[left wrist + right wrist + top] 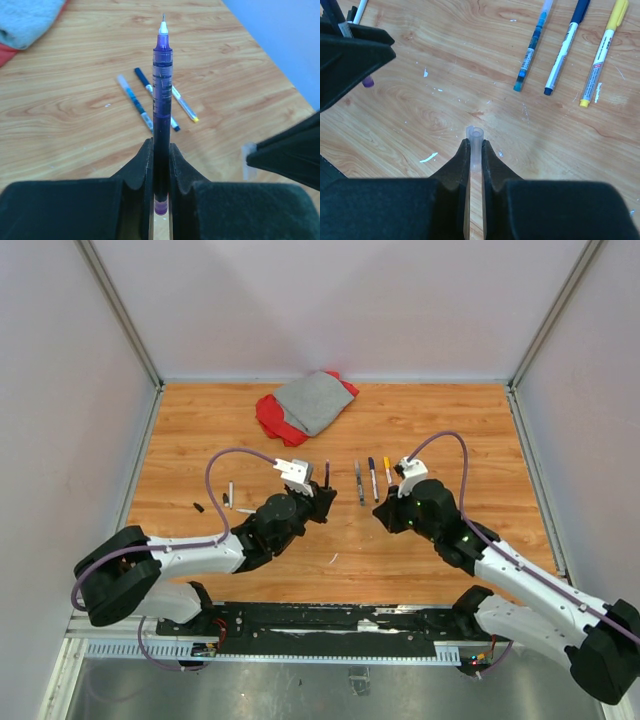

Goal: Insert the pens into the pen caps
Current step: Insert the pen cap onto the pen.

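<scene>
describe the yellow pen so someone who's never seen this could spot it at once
On the wooden table, find the grey and red cloth at the far edge; nearer the arms, three pens lie side by side. The yellow pen is the rightmost and the only one with yellow ends; its neighbours' are dark or blue.

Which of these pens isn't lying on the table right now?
The purple pen, clamped in the left gripper with its tip bare. The teal pen, dark blue pen and yellow pen all lie flat on the table.
</scene>
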